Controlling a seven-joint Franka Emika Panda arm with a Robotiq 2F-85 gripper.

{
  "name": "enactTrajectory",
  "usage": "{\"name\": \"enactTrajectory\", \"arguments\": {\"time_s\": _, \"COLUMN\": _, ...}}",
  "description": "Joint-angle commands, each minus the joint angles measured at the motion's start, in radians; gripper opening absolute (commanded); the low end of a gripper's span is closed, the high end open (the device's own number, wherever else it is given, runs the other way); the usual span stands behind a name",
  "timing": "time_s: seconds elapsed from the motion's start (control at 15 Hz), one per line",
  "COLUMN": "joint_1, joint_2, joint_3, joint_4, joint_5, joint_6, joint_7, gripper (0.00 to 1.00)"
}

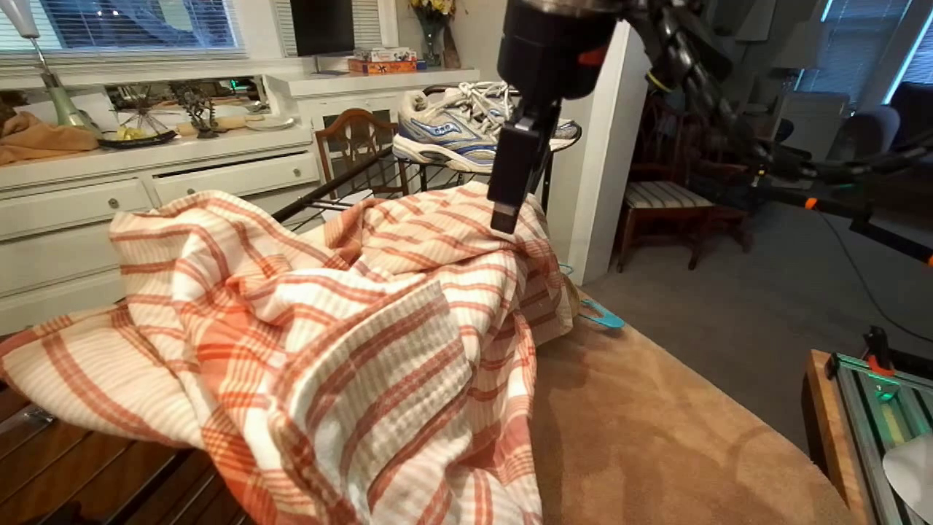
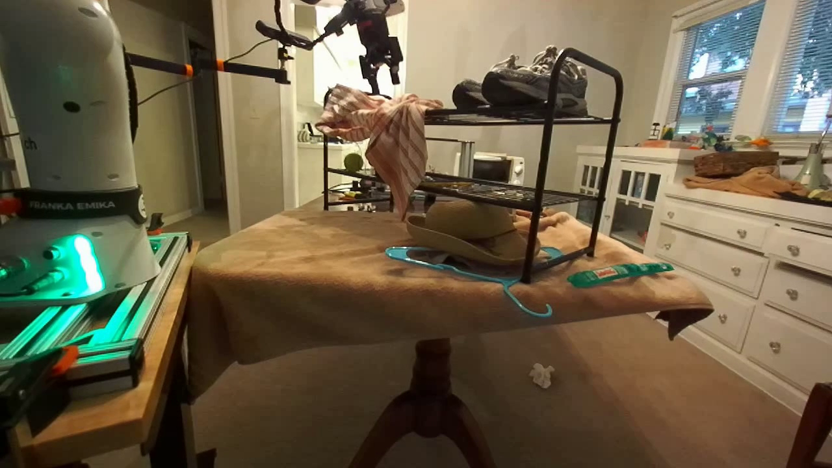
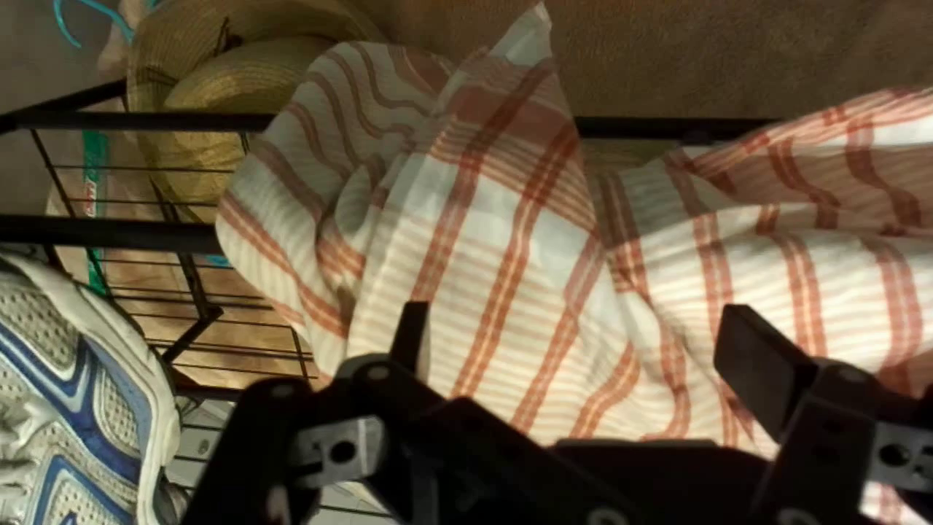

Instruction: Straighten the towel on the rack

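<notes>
lying at the left of the wrist view is a white-and-blue shoe (image 3: pixel 80 408), upon the dark rack (image 3: pixel 109 232); next, a straw hat (image 3: pixel 240 102) shows lower, beneath the bars. in the middle is the towel (image 3: pixel 510 270), rumpled over the top of the rack, with one pointed corner hanging beyond the edge bar. above it stands the gripper (image 3: pixel 581 324), its fingers spread widely and pinching nothing; whether they touch the cloth is unclear. toward the right, the towel lies in more loose folds. in my judgement, the step in hand is preparing a grasp, because the cloth is not yet straight. the next move probably calls for lowering, closing on one fold, then pulling gently outward to flatten it.
</notes>
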Motion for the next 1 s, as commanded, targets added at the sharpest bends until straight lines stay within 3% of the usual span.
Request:
{"name": "enactTrajectory", "arguments": {"time_s": 0.0, "joint_1": -0.036, "joint_2": -0.115, "joint_3": 0.009, "joint_4": -0.148, "joint_5": 0.0, "joint_6": 0.043, "joint_7": 0.087, "gripper": 1.0}}
{"name": "enactTrajectory", "arguments": {"time_s": 0.13, "joint_1": -0.055, "joint_2": -0.148, "joint_3": 0.01, "joint_4": -0.201, "joint_5": -0.019, "joint_6": 0.056, "joint_7": 0.1, "gripper": 1.0}}
{"name": "enactTrajectory", "arguments": {"time_s": 0.4, "joint_1": -0.1, "joint_2": -0.195, "joint_3": 0.037, "joint_4": -0.323, "joint_5": -0.171, "joint_6": 0.114, "joint_7": 0.158, "gripper": 1.0}}
{"name": "enactTrajectory", "arguments": {"time_s": 0.47, "joint_1": -0.094, "joint_2": -0.149, "joint_3": 0.029, "joint_4": -0.237, "joint_5": -0.113, "joint_6": 0.066, "joint_7": 0.105, "gripper": 1.0}}
{"name": "enactTrajectory", "arguments": {"time_s": 0.93, "joint_1": -0.103, "joint_2": -0.168, "joint_3": 0.05, "joint_4": -0.292, "joint_5": -0.154, "joint_6": 0.071, "joint_7": 0.123, "gripper": 1.0}}
